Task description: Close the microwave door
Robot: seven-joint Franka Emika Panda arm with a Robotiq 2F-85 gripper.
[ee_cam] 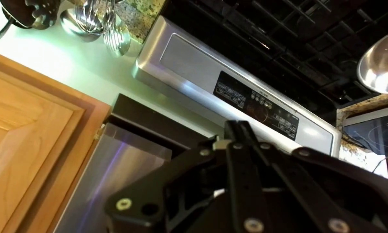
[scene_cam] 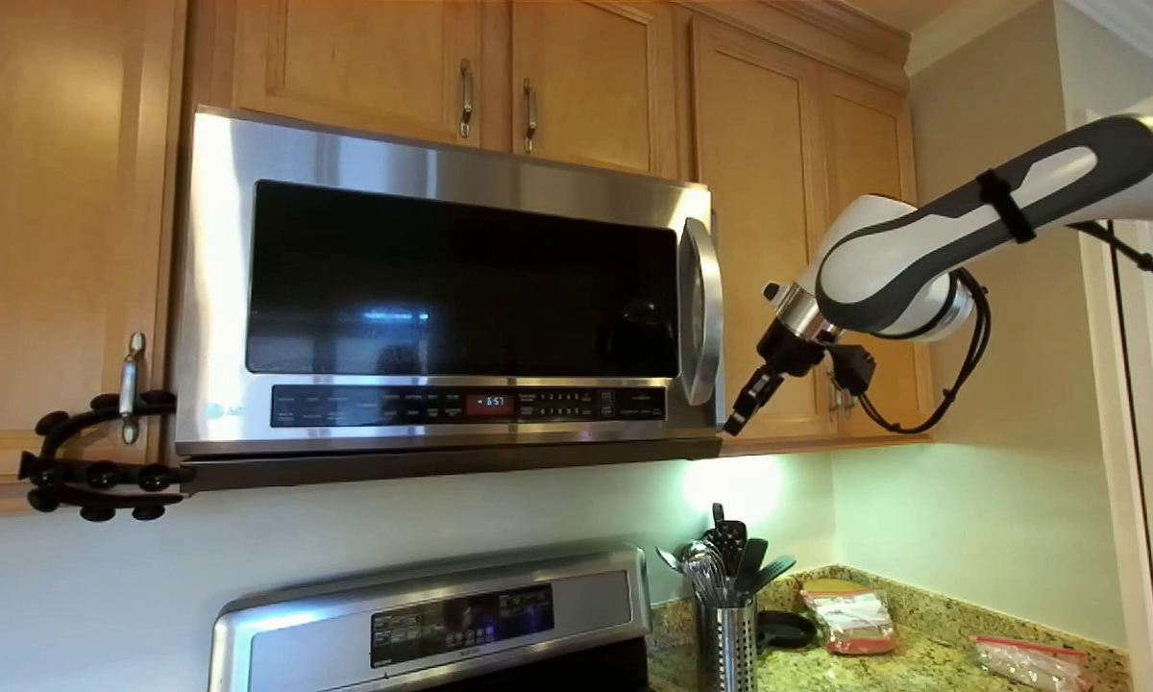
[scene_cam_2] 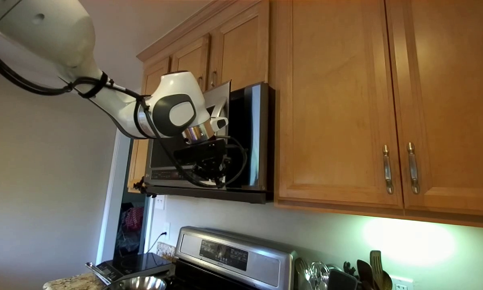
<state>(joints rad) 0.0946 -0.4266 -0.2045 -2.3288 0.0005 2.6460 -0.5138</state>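
The microwave door point(scene_cam: 461, 284) is a steel-framed panel with dark glass and a curved steel handle point(scene_cam: 703, 312) at its right edge. In an exterior view, the door point(scene_cam_2: 221, 93) stands ajar, apart from the steel front strip of the microwave point(scene_cam_2: 256, 137), with a dark gap between. My gripper point(scene_cam: 735, 423) is beside the door's lower handle-side corner; contact cannot be told. In an exterior view the arm and the dark gripper point(scene_cam_2: 213, 169) cover part of the door. In the wrist view the gripper's fingertips point(ee_cam: 237, 123) are together and empty; steel of the microwave point(ee_cam: 126, 168) shows at lower left.
Wooden cabinets point(scene_cam: 769, 231) flank the microwave. The stove's display panel point(scene_cam: 461, 625) is below it. A utensil holder point(scene_cam: 727, 644) stands on the counter at right. A black flexible tripod point(scene_cam: 101, 471) hangs at the left cabinet handle. A steel bowl point(scene_cam_2: 143, 283) is near the stove.
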